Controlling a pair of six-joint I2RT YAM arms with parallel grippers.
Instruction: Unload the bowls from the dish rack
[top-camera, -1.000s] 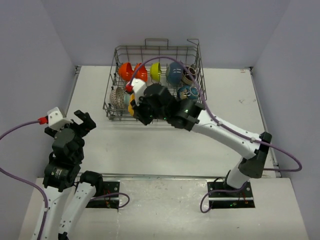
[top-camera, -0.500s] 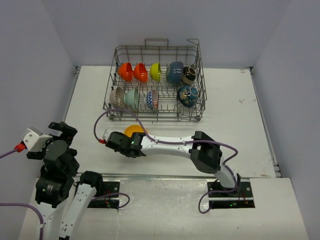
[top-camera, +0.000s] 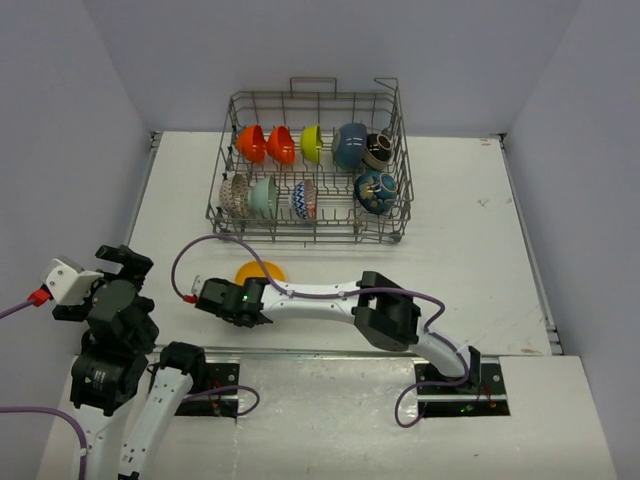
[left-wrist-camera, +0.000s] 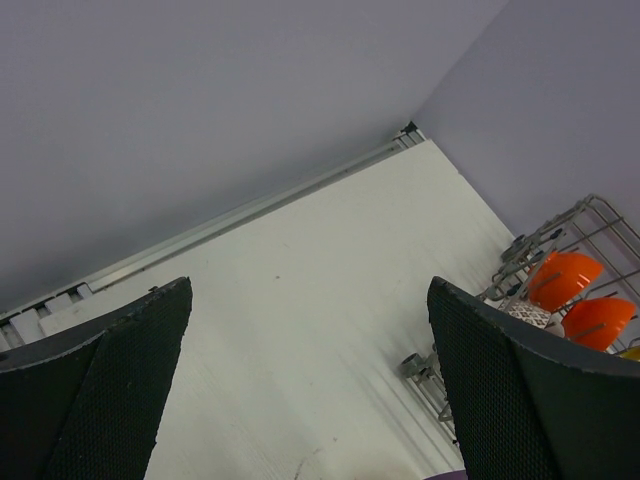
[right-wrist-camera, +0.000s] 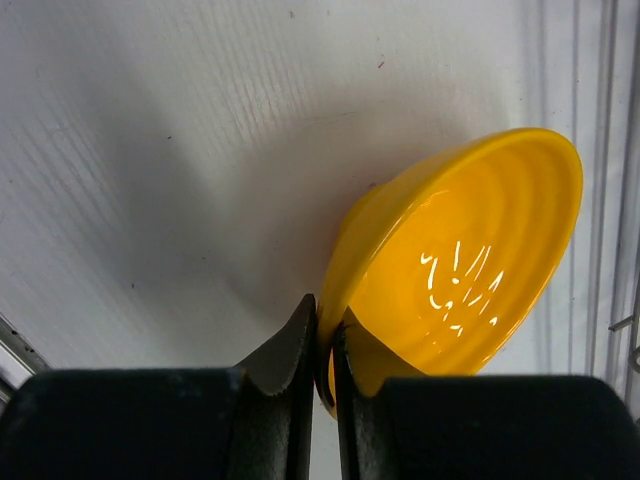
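The right gripper (right-wrist-camera: 325, 335) is clamped on the rim of the yellow bowl (right-wrist-camera: 470, 260), one finger inside the rim and one outside. The bowl is tilted on its side over the white table (right-wrist-camera: 150, 150), its glossy hollow facing the camera. Whether its lower edge touches the table cannot be told from here.

From above, the right arm reaches leftward along the table's near edge, with the yellow bowl at its tip, in front of the rack's left half. The bowl is outside the dish rack (top-camera: 310, 228), which sits at the middle of the far edge. Nine bowls stand on edge in the rack. Along the back row are an orange bowl (top-camera: 250, 142), a red bowl (top-camera: 281, 145), a yellow-green bowl (top-camera: 312, 143), a blue bowl (top-camera: 350, 145) and a black-and-cream bowl (top-camera: 377, 150). In front are a speckled bowl (top-camera: 234, 193), a mint bowl (top-camera: 264, 195), a zigzag bowl (top-camera: 304, 198) and a dark teal patterned bowl (top-camera: 375, 192). The left gripper (top-camera: 120, 258) hangs off the near-left corner.

The left wrist camera shows that gripper's fingers spread wide with nothing between them. Bare table and the rack's corner, with the orange and red bowls, lie beyond.
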